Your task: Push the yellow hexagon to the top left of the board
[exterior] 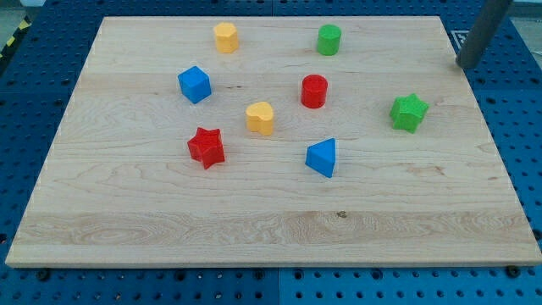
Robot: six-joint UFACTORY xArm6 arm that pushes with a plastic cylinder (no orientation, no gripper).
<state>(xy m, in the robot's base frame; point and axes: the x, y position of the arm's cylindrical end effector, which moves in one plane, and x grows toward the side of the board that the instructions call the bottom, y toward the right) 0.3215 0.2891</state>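
Note:
The yellow hexagon (pixel 225 37) stands near the view's top, left of the board's middle. My tip (pixel 465 65) is at the view's top right, at the board's right edge, far right of the hexagon. A green cylinder (pixel 329 40) lies between them along the top. A yellow heart-shaped block (pixel 261 118) sits near the board's middle.
A blue cube (pixel 194 84) lies below and left of the hexagon. A red cylinder (pixel 314 91), a red star (pixel 206 147), a blue triangular block (pixel 322 158) and a green star (pixel 409 112) are spread over the wooden board (pixel 127 212). Blue pegboard surrounds the board.

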